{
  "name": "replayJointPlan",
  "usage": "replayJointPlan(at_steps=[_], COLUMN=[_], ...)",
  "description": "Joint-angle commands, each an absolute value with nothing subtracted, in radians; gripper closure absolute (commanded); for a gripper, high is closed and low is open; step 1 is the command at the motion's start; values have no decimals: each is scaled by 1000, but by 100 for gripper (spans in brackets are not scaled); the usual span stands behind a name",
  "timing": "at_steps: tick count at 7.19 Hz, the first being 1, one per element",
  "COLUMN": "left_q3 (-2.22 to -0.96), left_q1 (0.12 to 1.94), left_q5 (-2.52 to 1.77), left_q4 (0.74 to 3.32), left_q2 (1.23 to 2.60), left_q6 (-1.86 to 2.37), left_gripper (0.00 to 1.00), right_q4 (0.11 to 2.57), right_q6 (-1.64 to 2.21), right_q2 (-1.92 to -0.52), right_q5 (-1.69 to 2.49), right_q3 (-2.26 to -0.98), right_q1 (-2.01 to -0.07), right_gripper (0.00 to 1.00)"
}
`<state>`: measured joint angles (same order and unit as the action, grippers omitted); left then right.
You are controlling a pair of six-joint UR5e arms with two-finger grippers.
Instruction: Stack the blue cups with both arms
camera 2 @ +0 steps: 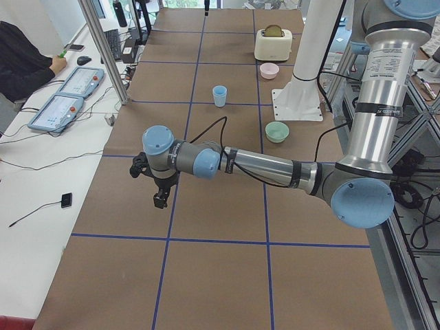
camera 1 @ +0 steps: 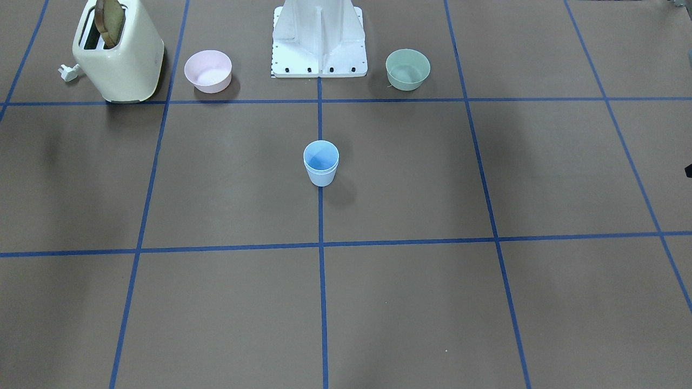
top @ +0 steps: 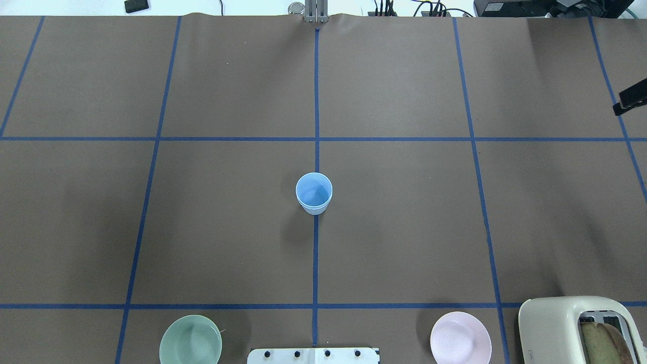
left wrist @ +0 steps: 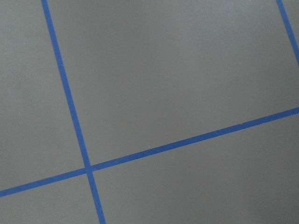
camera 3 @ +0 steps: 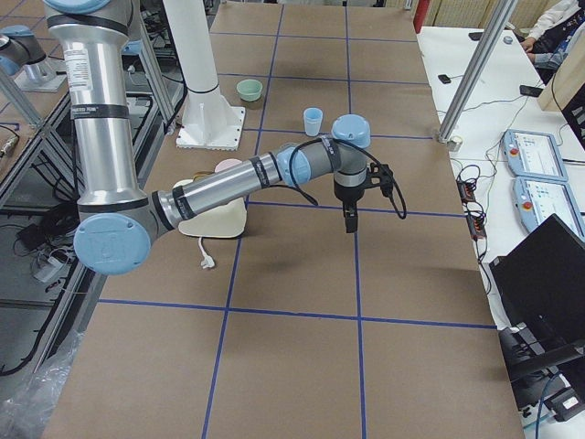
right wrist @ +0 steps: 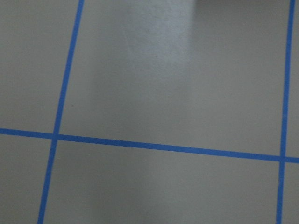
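Observation:
One pale blue cup stack stands upright on the middle tape line, also in the overhead view. A second rim line below its top rim suggests two nested cups; no other blue cup shows. My left gripper points down over the table's left end, far from the cup; only a black sliver of it shows in the front view. My right gripper points down over the right end; a black sliver of it shows in the overhead view. I cannot tell whether either gripper is open or shut. Both wrist views show only brown paper and tape.
A pale pink bowl and a mint-green bowl flank the white base mount. A cream toaster with a bread slice stands beside the pink bowl. Operators' desks with an operator line the far side.

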<state>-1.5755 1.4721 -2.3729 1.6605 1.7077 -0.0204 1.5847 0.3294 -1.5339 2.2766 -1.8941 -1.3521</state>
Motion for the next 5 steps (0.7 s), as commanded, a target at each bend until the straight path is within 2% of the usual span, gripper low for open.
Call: replayJointPlan(at_steps=[1,2,5], left_q3=[-1516,-1517,-1517], left_q1=[1497,1502,1526], left_q5=[-2376,-2378,-2382], left_q4=[1663,1663,1661], left_q2=[1707,1689,1669], left_q6=[-49,-49,-48], left_gripper=[2,2,2], right_q4=[1585,1585,1585], right_q6=[236,236,238], right_q2=[-1638,-1681,-1690], right_q5=[2299,2296,2299], right_q3=[-1885,-1882,-1767], right_q1=[-1442,-1462,-1528], right_gripper=[0,0,0])
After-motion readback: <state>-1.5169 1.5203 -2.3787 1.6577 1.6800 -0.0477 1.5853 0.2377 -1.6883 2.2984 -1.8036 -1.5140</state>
